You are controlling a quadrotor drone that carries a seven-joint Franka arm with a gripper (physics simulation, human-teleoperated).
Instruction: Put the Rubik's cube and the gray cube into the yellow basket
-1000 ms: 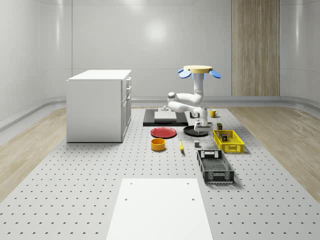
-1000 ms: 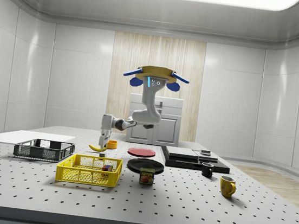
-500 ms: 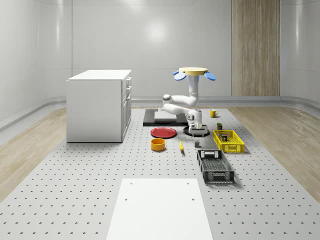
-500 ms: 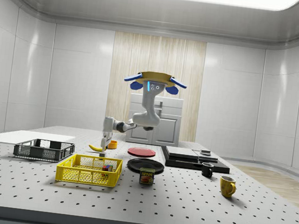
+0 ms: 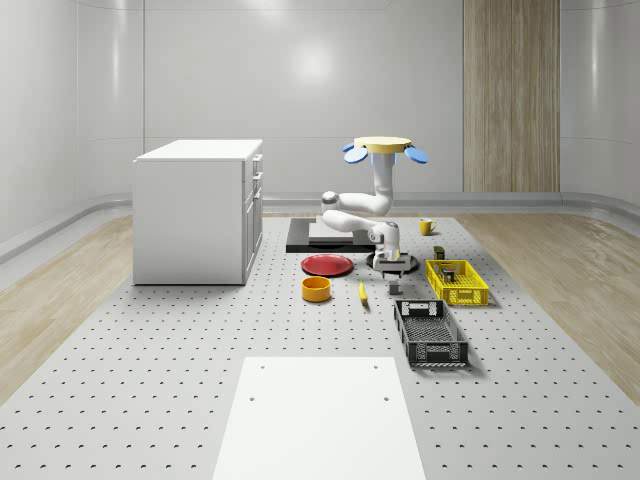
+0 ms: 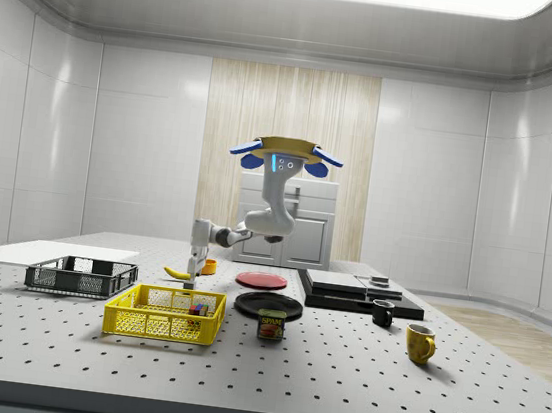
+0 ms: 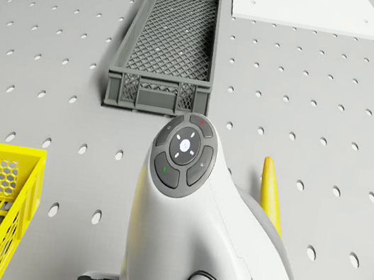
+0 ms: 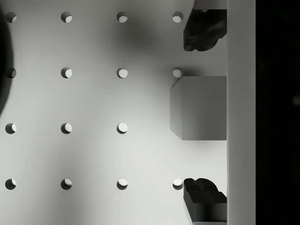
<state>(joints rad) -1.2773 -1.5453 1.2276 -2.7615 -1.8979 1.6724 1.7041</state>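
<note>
Overhead, the drone [image 5: 378, 148] hovers above the perforated table [image 5: 150, 380], near the black plate [image 6: 269, 305]. Its arm reaches down, the gripper [image 8: 201, 115] spread wide around the gray cube [image 8: 199, 108] — gripping nothing. That cube sits on the table beside the yellow basket [image 5: 456, 282], where the Rubik's cube [image 6: 199, 309] lies.

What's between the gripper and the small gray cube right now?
Nothing visible. In the wrist view the small gray cube sits on bare perforated table between the two open dark fingertips, with the gripper directly above it. The drone hovers over the table.
</note>
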